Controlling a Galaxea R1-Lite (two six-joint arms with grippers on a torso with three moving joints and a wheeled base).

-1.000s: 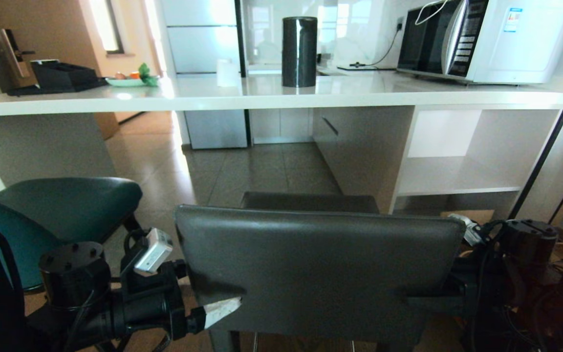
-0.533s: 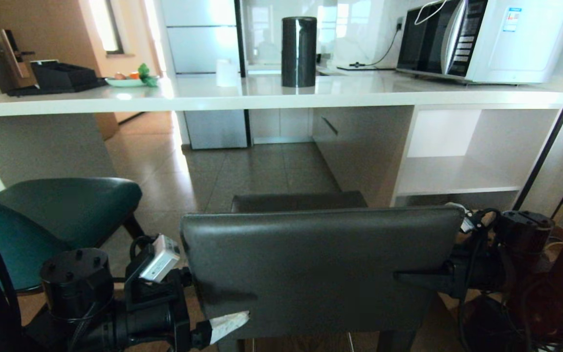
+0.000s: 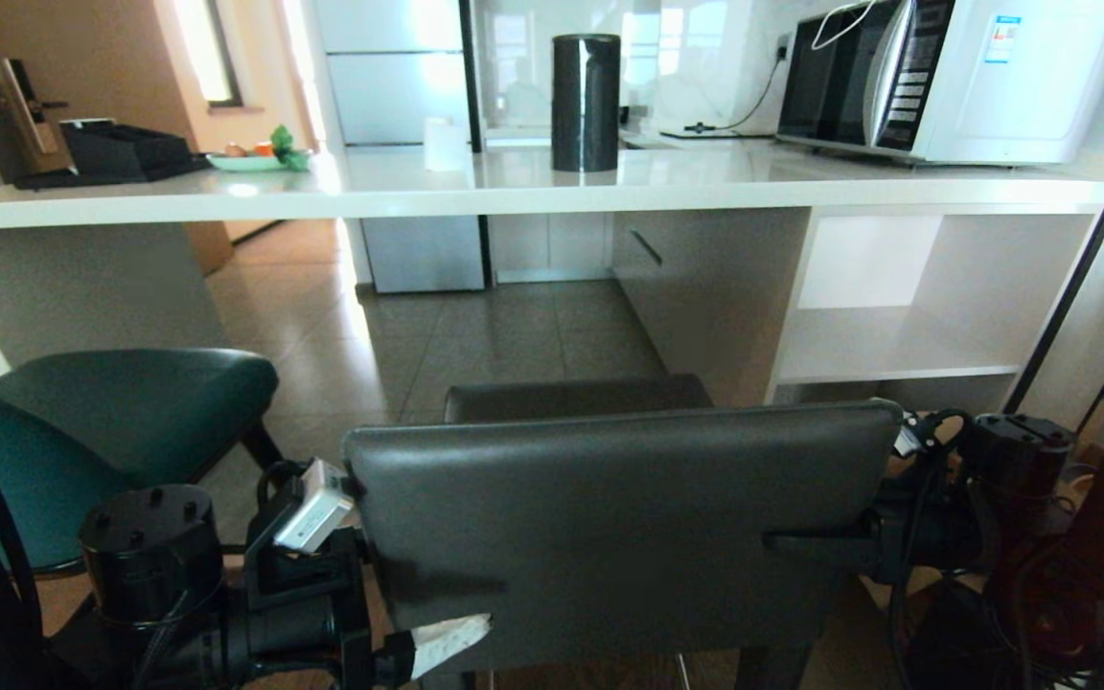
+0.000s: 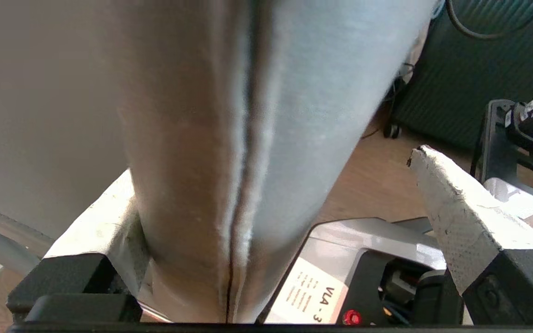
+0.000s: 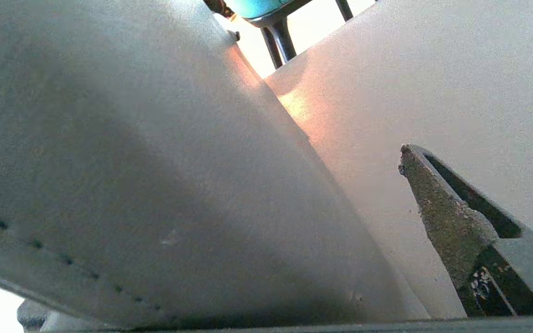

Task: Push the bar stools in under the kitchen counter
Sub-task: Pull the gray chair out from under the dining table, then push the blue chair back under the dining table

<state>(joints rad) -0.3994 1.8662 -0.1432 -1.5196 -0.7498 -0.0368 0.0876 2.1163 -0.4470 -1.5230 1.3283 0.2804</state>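
Grey leather covers the back of the dark grey stool, which stands in the foreground of the head view, with its seat turned toward the bench. This stool is not yet under the white stone top; tiled floor shows between its seat and the bench. The left claw is at the lower left corner of the stool back. In the left wrist view its fingers are spread wide, with the edge of the back between them; one white padded finger lies against the leather and the other stands free of it, so the claw is released and not clenched. The right claw is at the right edge of the same back. In the right wrist view one finger is visible beside the grey surface, but the second one is hidden, so I cannot tell if this claw is released or clenched. The teal stool stands to the left of the grey one, near the left end of the bench and also not pushed under it. On the bench top stand a black cylinder, a microwave, a black tray and a plate with fruit.
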